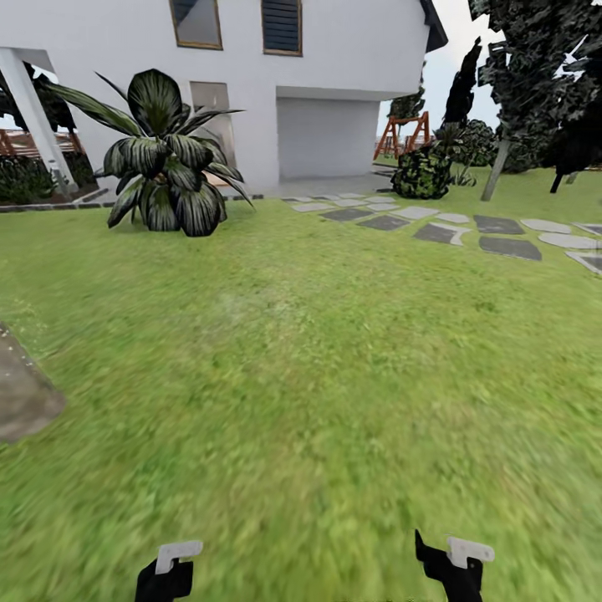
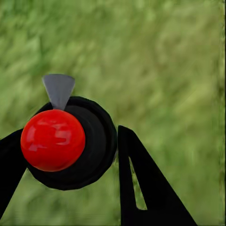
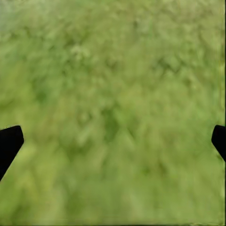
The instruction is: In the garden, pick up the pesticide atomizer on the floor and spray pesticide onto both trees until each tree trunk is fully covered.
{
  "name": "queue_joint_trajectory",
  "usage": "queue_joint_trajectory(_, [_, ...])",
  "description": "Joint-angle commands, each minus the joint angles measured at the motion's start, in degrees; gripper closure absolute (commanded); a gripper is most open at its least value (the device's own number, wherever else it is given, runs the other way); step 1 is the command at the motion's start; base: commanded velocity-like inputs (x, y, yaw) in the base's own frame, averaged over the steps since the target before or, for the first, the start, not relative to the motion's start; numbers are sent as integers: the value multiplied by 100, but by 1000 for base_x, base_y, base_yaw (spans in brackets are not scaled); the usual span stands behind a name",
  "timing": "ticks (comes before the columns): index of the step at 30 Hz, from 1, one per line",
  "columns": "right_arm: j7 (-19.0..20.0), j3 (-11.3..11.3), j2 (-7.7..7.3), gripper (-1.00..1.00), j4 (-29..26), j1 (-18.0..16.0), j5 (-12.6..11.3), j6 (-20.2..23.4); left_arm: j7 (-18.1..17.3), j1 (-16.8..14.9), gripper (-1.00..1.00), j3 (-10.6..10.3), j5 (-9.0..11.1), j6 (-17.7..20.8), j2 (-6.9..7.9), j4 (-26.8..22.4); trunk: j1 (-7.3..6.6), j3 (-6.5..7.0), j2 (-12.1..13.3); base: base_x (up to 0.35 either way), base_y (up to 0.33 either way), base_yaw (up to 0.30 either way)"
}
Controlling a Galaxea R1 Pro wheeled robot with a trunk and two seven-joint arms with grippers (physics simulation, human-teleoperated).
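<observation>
While its wheeled base stands on the open lawn (image 1: 301, 359), the robot carries the atomizer (image 2: 66, 141) in its left gripper (image 2: 66, 150), the black fingers (image 2: 150, 183) closed against the dark body on either side, its glossy red cap facing the wrist camera and a grey nozzle tip jutting past it over blurred grass. The right gripper (image 3: 113, 141) hangs over the turf with its fingertips spread wide and nothing between them; from the head camera both grippers sit low at the frame's edge, the left (image 1: 167, 573) and the right (image 1: 451, 564). Ahead rise a white house (image 1: 251, 92), a broad-leaved plant (image 1: 167, 159) and a run of grey stepping stones (image 1: 468, 230). A pale, leaning trunk (image 1: 496, 171) under dark ragged foliage stands well off to the right beyond the stones, seemingly one of the trees to be treated. Pickup appears done and no spraying begun, so the step in hand looks like the approach. The next move would call for turning right and driving across the grass toward that trunk, then raising the left arm so the nozzle faces the bark before spraying.
</observation>
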Motion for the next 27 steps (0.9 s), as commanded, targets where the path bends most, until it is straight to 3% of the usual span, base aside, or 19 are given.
queue_joint_trajectory(1, [0,-1,0,-100,0,0,0,0,1,0,100,-1,0,0,0,-1,0,0,0,0,-272,-300])
queue_joint_trajectory(27, [0,-2,2,-100,0,9,4,0,1,5,100,-1,-9,0,4,1,0,0,0,-83,-272,-300])
